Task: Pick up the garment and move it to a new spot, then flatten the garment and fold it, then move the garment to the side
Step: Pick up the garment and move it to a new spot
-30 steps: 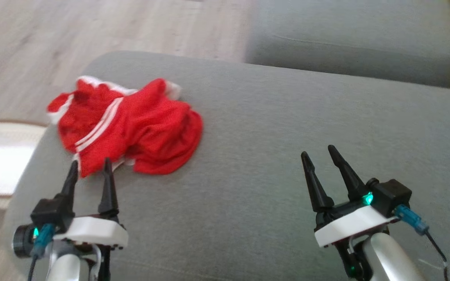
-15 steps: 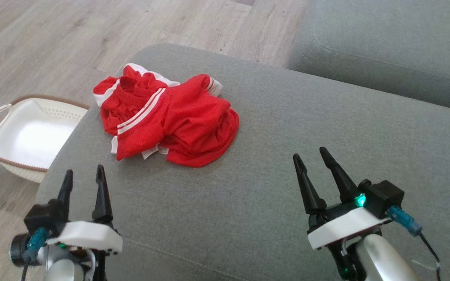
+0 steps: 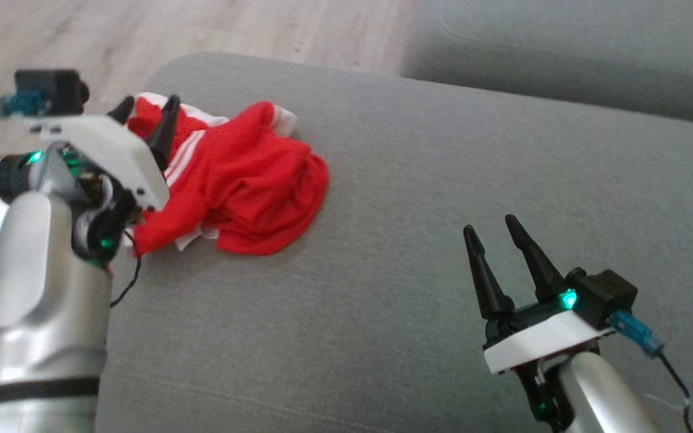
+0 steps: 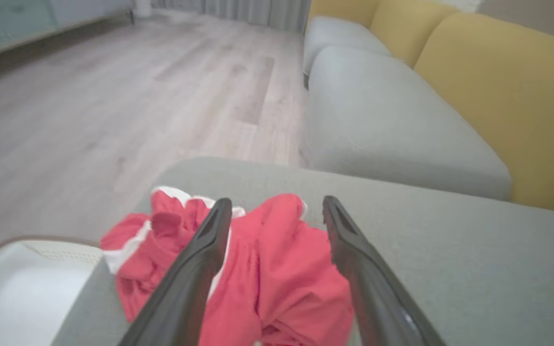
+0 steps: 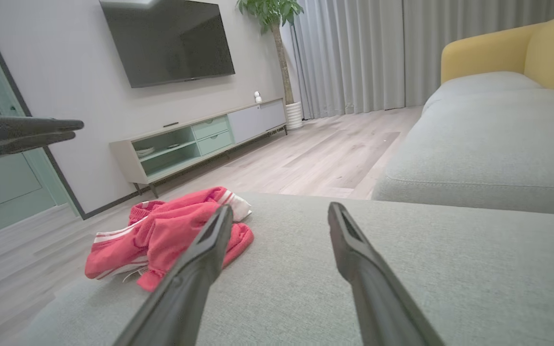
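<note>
The garment [image 3: 244,180] is a red piece with white stripes, lying crumpled at the far left end of the grey cushion [image 3: 394,198]. My left gripper [image 3: 147,111] hangs in the air over the garment's left part, open and holding nothing. The left wrist view looks down on the garment [image 4: 277,278] between the spread fingers [image 4: 195,269]. My right gripper [image 3: 491,228] stands open and empty low over the cushion's near right, well away from the cloth. The right wrist view has the garment [image 5: 161,230] ahead to the left and the left gripper's fingers [image 5: 41,129] high above it.
A white basket [image 4: 17,293] sits on the wood floor [image 4: 113,105] just off the cushion's left end. A second grey seat [image 3: 563,54] lies beyond a gap, with yellow backrests [image 4: 498,96]. A TV console [image 5: 195,139] stands by the far wall.
My left arm has risen and reached forward, from the cushion's near left edge to above the garment. The head camera has shifted. The garment and the right gripper have stayed put.
</note>
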Controlling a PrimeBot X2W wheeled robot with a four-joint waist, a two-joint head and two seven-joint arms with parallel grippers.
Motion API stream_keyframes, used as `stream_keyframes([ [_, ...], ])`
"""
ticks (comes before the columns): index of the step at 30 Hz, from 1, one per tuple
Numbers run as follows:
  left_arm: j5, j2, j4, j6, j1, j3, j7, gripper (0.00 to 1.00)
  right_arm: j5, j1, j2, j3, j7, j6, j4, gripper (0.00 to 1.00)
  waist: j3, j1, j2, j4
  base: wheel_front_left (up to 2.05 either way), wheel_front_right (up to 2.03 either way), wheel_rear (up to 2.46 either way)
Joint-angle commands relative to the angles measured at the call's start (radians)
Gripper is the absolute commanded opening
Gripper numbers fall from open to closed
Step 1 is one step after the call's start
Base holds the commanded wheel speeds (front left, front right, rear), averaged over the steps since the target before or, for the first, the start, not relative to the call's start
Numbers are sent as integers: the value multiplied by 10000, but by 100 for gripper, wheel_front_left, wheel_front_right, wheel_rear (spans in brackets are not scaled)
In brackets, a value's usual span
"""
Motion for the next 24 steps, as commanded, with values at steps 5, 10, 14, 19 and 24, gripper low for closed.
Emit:
stream_keyframes([
  [5,-1462,682,1331,-61,-1636,-754,1520,100,-65,-850,-27,384,-109,-7,-442,100,798,0,0,-1139,0,0,0],
  [10,-2367,1317,2829,-64,-2278,-1997,1896,100,-6,-1193,-60,559,-109,-7,-433,100,1279,0,0,-1867,0,0,0],
  [14,-2768,1550,4263,-65,-2559,-2658,2314,100,68,-1433,-71,697,-109,-7,-420,100,1538,0,0,-2299,0,0,0],
  [19,-3391,1558,5342,-66,-2630,-3184,2894,100,125,-1536,-53,710,-109,-7,-375,100,1679,0,0,-2551,0,0,0],
  [24,-3708,1613,5662,-66,-2722,-3716,2548,100,154,-1611,-40,696,-109,-7,-306,100,1769,0,0,-2548,0,0,0],
])
